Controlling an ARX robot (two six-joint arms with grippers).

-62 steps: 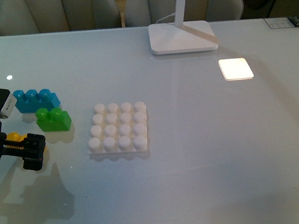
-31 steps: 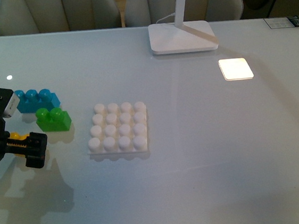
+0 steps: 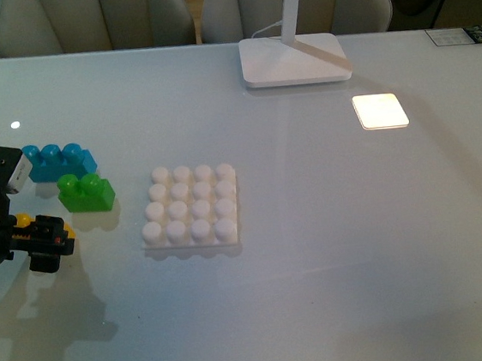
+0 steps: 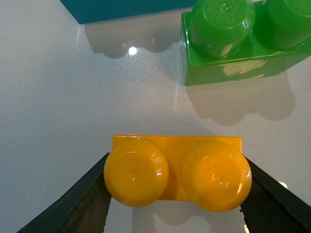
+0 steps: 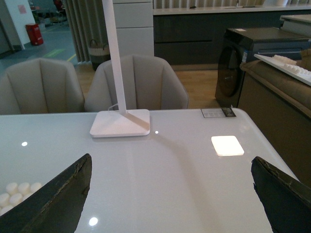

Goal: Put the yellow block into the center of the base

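Gripping yellow block (image 4: pixel 176 175), left hand (image 3: pixel 42 239).

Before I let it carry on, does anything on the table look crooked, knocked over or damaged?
Nothing stands out. The yellow block sits squarely between the fingers of the left gripper, the green brick and blue brick stand upright, and the base lies flat with bare studs.

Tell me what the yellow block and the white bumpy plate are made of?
The yellow block looks like hard, glossy plastic: smooth moulded studs with bright highlights. The base is probably plastic too, white and less shiny, with rounded moulded studs.
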